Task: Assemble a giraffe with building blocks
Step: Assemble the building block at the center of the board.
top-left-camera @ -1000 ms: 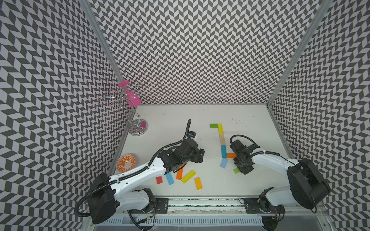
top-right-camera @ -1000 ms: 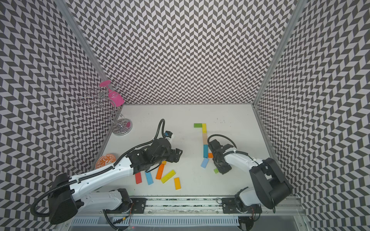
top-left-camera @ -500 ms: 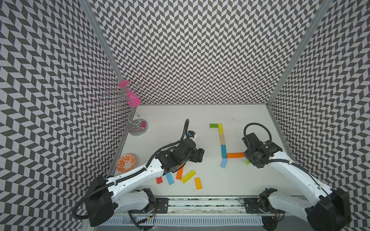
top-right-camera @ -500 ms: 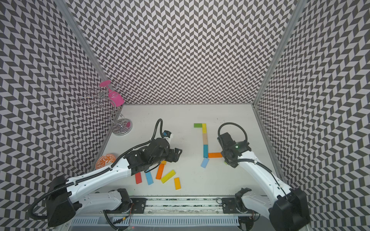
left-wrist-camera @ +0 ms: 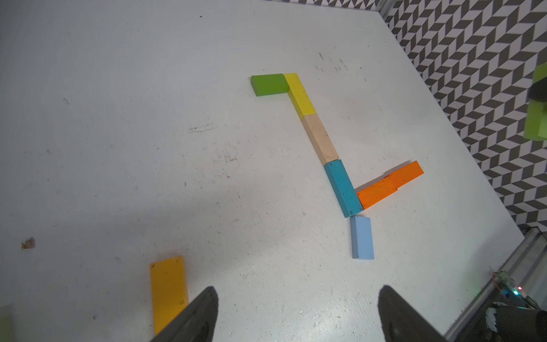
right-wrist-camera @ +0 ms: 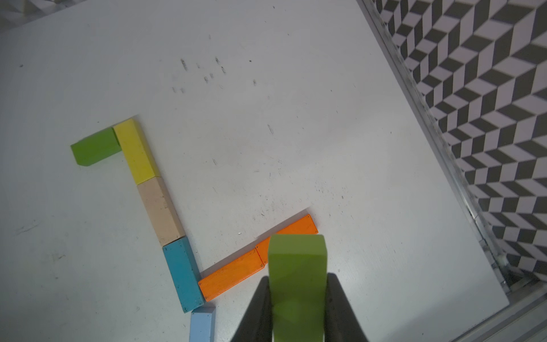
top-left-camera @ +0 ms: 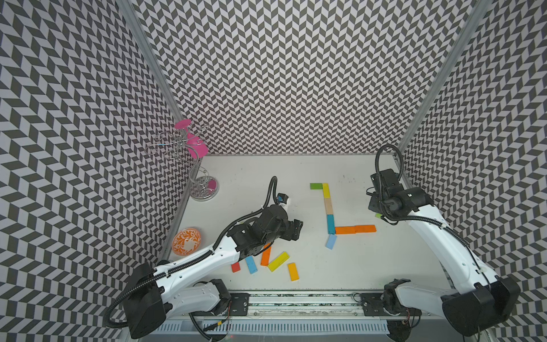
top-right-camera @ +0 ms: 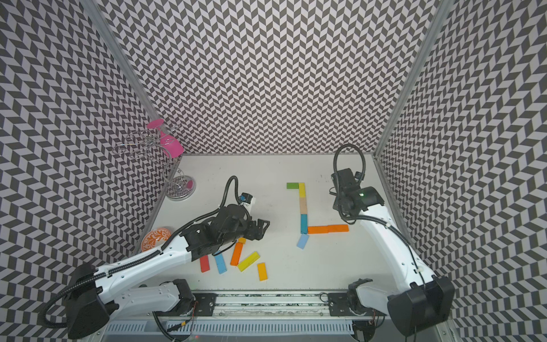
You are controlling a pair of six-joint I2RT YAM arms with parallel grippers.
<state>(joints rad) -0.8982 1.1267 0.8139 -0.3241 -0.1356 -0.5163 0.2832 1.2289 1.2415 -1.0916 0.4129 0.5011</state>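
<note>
White bench (top-left-camera: 370, 272), zigzag walls (top-left-camera: 296, 74). Giraffe's head (top-left-camera: 315, 186), neck (top-left-camera: 328, 205), orange body (top-left-camera: 355, 229) and one blue leg (top-left-camera: 331, 242) are down; more legs to go, I reckon. Right fingers (right-wrist-camera: 260, 308) clamp a green block (right-wrist-camera: 297, 263), raised at 3 o'clock. Half a second ago that arm was down by the body's tail. Left fingers (left-wrist-camera: 198, 319) gape over spares (top-left-camera: 278, 261) at 7.

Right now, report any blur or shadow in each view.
Right wrist: the held green block is close to the lens and soft; the orange blocks throw a thin shadow. Left wrist: a broad soft shadow crosses the table, fingertips blurred. Both top views: even light, sharp.
</note>
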